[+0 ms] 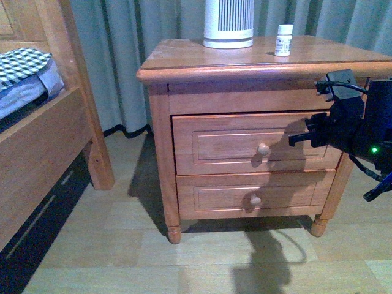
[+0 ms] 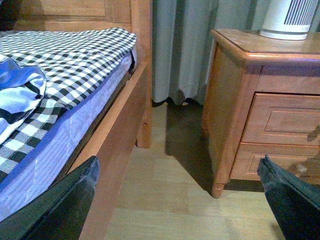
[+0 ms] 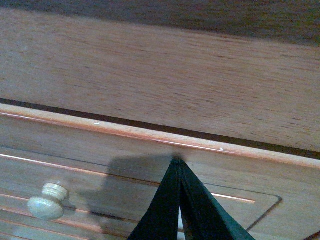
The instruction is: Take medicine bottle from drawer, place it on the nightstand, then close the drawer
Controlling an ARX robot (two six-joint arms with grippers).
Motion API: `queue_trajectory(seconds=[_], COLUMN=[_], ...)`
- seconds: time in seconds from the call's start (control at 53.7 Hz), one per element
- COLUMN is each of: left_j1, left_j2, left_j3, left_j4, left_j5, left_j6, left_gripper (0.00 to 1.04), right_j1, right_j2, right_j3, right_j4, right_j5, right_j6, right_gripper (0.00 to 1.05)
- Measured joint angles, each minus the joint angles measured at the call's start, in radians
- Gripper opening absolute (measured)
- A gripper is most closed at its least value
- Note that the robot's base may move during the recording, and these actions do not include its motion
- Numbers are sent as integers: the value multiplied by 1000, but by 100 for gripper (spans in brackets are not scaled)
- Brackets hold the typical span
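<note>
The right gripper (image 3: 176, 167), fingers pinched together and empty, touches the upper edge of the drawer (image 1: 257, 144) front. To finish well, press squarely until flush; it looks nearly shut, contents hidden. The medicine bottle (image 1: 283, 40) stands on the nightstand (image 1: 184, 58). The left gripper (image 2: 180, 200) hangs spread apart.

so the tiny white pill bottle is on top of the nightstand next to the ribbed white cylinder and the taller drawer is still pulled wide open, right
Not quite. The taller reddish-brown wooden drawer with its round knob looks pushed in, not wide open, as the front view shows. The rest holds: the tiny white pill bottle stands on the reddish-brown wooden nightstand top beside the white ribbed cylinder.
</note>
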Motion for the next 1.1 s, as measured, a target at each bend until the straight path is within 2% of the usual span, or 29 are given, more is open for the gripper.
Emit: queue_trajectory(seconds=[0.186, 0.391, 0.54, 0.651, 0.782, 0.856, 0.949, 1.024, 1.098], left_j1=[0, 0, 0, 0, 0, 0, 0, 0, 0], left_j2=[0, 0, 0, 0, 0, 0, 0, 0, 0], left_j3=[0, 0, 0, 0, 0, 0, 0, 0, 0], left_j4=[0, 0, 0, 0, 0, 0, 0, 0, 0], left_j5=[0, 0, 0, 0, 0, 0, 0, 0, 0], left_j6=[0, 0, 0, 0, 0, 0, 0, 0, 1], left_gripper=[98, 98, 98, 98, 98, 98, 98, 98, 98], right_j1=[16, 34, -4, -77, -195, -293, -364, -434, -490], right_j2=[-127, -412, -759, -1107, -1468, -1650, -1822, -1965, -2079], right_j3=[-177, -450, -604, -679, -735, -764, -801, -876, -978], right_j4=[-92, -166, -262, -408, -594, -687, -831, -917, -893], right_j5=[-18, -92, -187, -277, -370, -436, -320, -365, -412], right_j6=[149, 312, 394, 424, 401, 377, 245, 167, 126], right_gripper=[3, 3, 27, 49, 75, 90, 77, 63, 48])
